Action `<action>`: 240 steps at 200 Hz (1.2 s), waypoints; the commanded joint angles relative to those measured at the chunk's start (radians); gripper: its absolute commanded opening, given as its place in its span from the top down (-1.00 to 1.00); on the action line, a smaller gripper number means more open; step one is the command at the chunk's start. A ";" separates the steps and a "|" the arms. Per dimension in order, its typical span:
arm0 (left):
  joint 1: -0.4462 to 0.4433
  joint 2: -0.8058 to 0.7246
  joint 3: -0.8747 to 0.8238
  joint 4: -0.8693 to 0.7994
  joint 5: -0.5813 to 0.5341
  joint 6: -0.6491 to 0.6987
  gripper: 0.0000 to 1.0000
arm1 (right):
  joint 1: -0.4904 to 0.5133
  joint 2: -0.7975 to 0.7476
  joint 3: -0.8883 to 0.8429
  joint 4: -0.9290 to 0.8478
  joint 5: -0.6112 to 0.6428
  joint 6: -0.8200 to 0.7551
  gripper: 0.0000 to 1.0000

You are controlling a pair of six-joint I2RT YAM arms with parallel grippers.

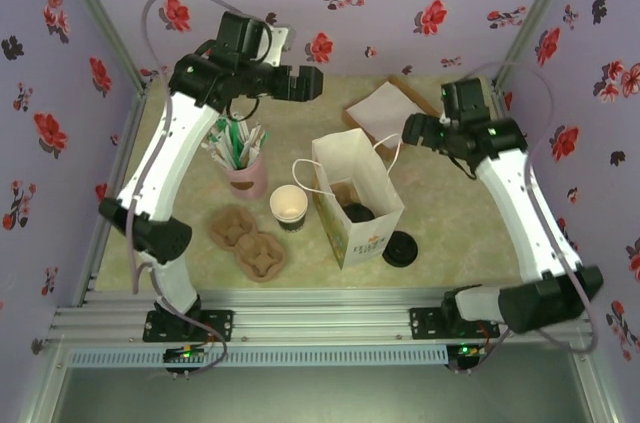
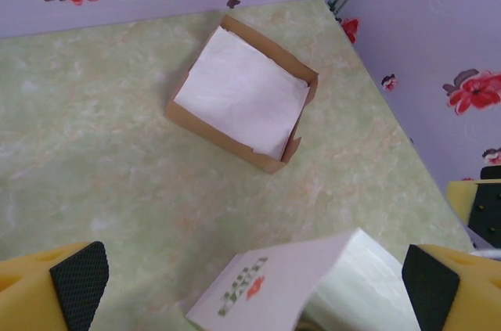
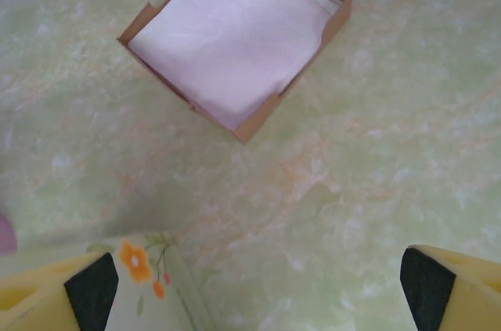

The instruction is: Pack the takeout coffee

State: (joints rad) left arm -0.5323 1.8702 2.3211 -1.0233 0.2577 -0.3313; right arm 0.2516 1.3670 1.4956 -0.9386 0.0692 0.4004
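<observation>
At the left of the table point(image 1: 450, 233), the pink cup point(image 1: 247, 178) of stirrers point(image 1: 236, 143) and the two-cup pulp carrier point(image 1: 250, 245) sit together near the front, grouped as supplies within the left arm's reach. Just right of them stands the coffee cup point(image 1: 288, 206), upright and uncovered, its pale inside open to the top camera. It rests on the table close beside the paper bag point(image 1: 356, 199), probably so that the transfer is short. Behind it, the left gripper point(image 2: 252, 284) hangs with its jaws spread wide and nothing between them, looking down past the bag's top edge. The bag stands upright with its mouth open to receive things; something dark lies inside, but I cannot tell what. The black lid point(image 1: 400, 249) lies flat just right of the bag, apart from the cup, so capping looks like the step due before packing. At the back sits the open napkin box point(image 1: 388, 106), and near it the right gripper point(image 3: 258, 292) hovers, equally wide and empty.
</observation>
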 commanded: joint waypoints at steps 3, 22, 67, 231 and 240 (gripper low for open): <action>0.007 0.105 0.103 0.032 0.099 -0.017 -0.98 | -0.016 0.108 0.073 0.041 0.042 -0.084 -0.85; 0.009 0.164 0.147 0.060 0.106 -0.003 -0.98 | -0.023 0.220 0.140 0.052 0.026 -0.120 -0.78; 0.042 0.303 0.206 0.169 0.118 -0.019 -0.98 | -0.035 0.493 0.338 0.037 -0.058 -0.162 -0.48; 0.042 0.390 0.148 0.256 0.172 -0.054 -0.98 | -0.035 1.185 1.003 -0.130 0.053 -0.319 0.02; 0.040 0.389 0.145 0.258 0.173 -0.054 -0.98 | -0.035 1.204 1.025 -0.133 0.050 -0.322 0.02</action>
State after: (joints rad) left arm -0.4889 2.2562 2.4783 -0.7845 0.4065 -0.3840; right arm 0.2211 2.5259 2.4504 -1.0332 0.0891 0.1116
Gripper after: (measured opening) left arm 0.992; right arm 0.492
